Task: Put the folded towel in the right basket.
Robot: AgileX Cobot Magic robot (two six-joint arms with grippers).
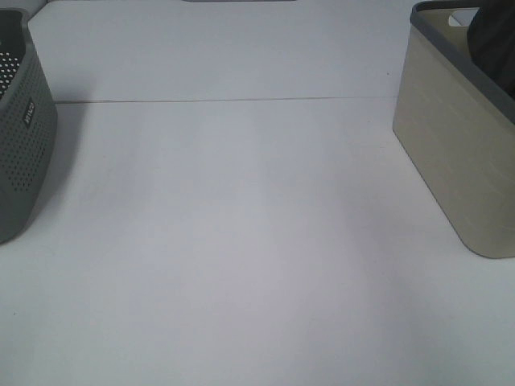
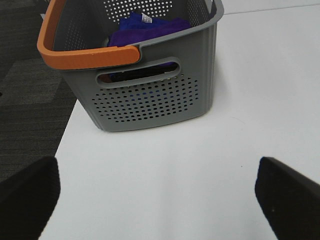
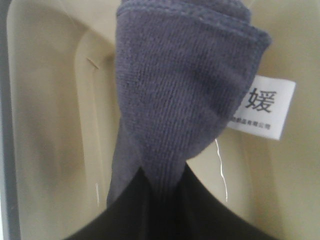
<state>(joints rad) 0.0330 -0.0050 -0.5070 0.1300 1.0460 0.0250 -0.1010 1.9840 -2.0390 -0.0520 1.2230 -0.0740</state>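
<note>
My right gripper (image 3: pixel 162 202) is shut on the folded towel (image 3: pixel 180 85), a dark charcoal-grey terry cloth. The towel hangs from the jaws inside the right basket, whose beige inner walls (image 3: pixel 50 110) surround it. In the exterior view the right basket (image 1: pixel 451 137) stands at the right edge of the table, and a dark shape (image 1: pixel 492 40) sits inside its top. My left gripper (image 2: pixel 160 210) is open and empty above the white table, with its fingers (image 2: pixel 27 200) wide apart. It is out of the exterior view.
A grey-green perforated basket (image 1: pixel 24 137) stands at the table's left edge. In the left wrist view this basket (image 2: pixel 155 95) has an orange handle (image 2: pixel 85 55) and holds a purple cloth (image 2: pixel 150 27). Dark floor (image 2: pixel 30 100) lies beyond the table edge.
</note>
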